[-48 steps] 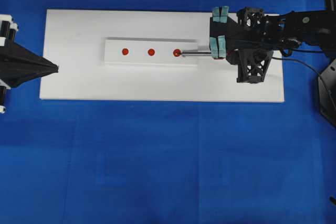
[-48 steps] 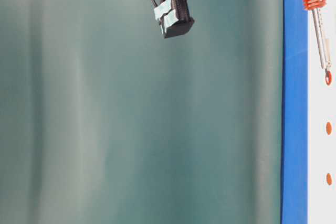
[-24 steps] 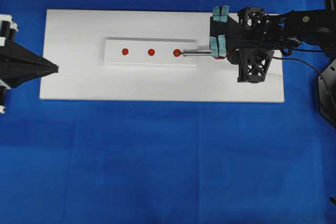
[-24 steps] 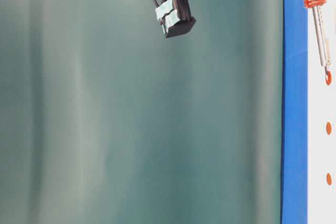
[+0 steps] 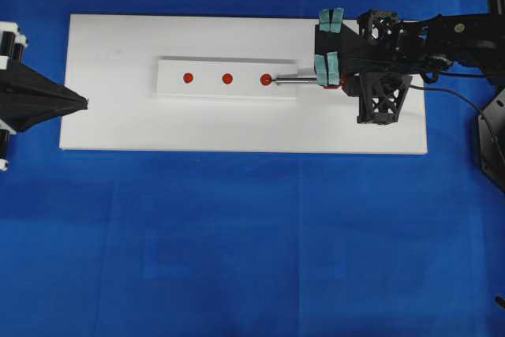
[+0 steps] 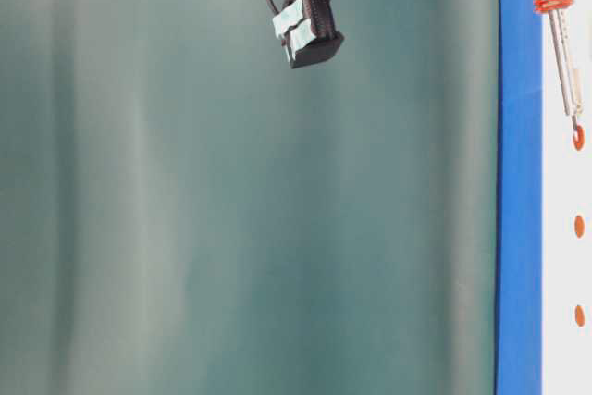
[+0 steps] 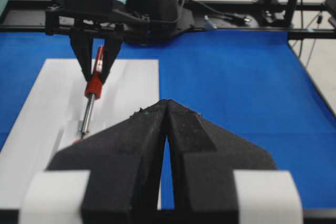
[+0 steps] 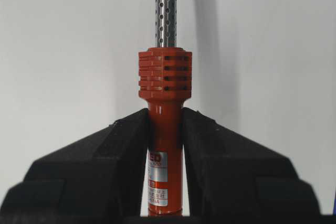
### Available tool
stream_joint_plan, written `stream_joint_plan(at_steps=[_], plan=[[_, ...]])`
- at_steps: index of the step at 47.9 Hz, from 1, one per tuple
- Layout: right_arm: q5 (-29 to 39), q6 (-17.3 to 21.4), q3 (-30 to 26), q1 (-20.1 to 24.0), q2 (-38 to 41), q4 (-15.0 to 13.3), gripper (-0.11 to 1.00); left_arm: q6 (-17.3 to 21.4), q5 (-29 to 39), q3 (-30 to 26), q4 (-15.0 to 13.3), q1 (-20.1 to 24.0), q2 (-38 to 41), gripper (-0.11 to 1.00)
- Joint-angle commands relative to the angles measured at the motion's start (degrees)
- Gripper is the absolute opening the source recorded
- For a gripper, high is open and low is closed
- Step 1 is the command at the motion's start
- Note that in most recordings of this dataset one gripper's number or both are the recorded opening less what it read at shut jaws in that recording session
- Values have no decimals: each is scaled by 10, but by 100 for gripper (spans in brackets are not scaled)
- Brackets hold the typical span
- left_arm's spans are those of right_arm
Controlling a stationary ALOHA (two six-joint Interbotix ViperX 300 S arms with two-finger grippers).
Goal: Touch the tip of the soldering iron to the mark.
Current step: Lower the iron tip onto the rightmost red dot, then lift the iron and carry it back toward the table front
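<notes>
Right gripper [image 8: 165, 145] pinching the soldering iron [image 8: 165, 124] by its red handle — shaft running straight ahead of the jaws, tip at the nearest red mark [image 5: 266, 80]. Left gripper [image 7: 167, 145] pressed together, empty, well apart — facing it.

Overhead view: we look straight down on whole white board [image 5: 118, 124]. Table-level view: we sit low and side-on, picture turned on its side. Left wrist view: we face along board toward right gripper [image 7: 96, 72]. Right wrist view: very near, down soldering iron [image 8: 165, 129]. All four share iron.
</notes>
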Motion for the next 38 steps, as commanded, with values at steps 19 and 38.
stream_joint_plan(at_steps=[19, 38], plan=[[11, 0, -22, -1, -5, -1, 6, -1, -4, -4, 0, -2, 2, 0], [38, 0, -41, -1, -51, -1, 6, 0, -3, -4, 0, -2, 2, 0]])
